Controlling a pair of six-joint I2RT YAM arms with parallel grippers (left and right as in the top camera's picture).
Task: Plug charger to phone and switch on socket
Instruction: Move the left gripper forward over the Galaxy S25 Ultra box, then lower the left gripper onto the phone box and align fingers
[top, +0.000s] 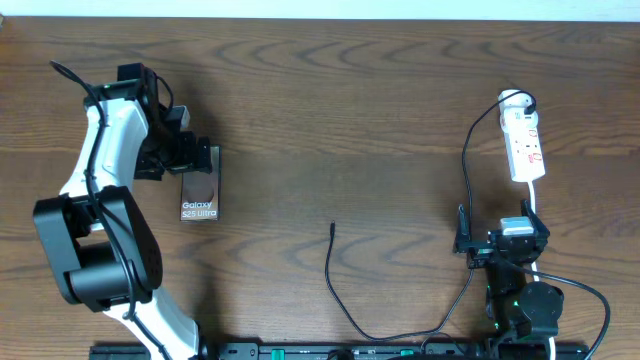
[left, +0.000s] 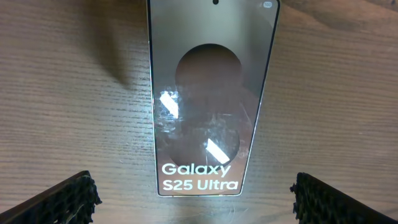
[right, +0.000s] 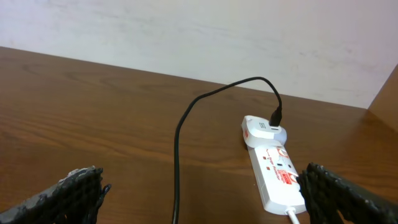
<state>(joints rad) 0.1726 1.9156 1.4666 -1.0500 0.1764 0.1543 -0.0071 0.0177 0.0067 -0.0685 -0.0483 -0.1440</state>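
The left end effector gapes wide over the flat dark rectangular phone. The right end effector, equally wide and empty, faces the white oblong power strip.

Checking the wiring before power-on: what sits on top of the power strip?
A white plug head sits at the far end of the power strip, the black charger cable leaving it. Its pins are covered; switch states unreadable.
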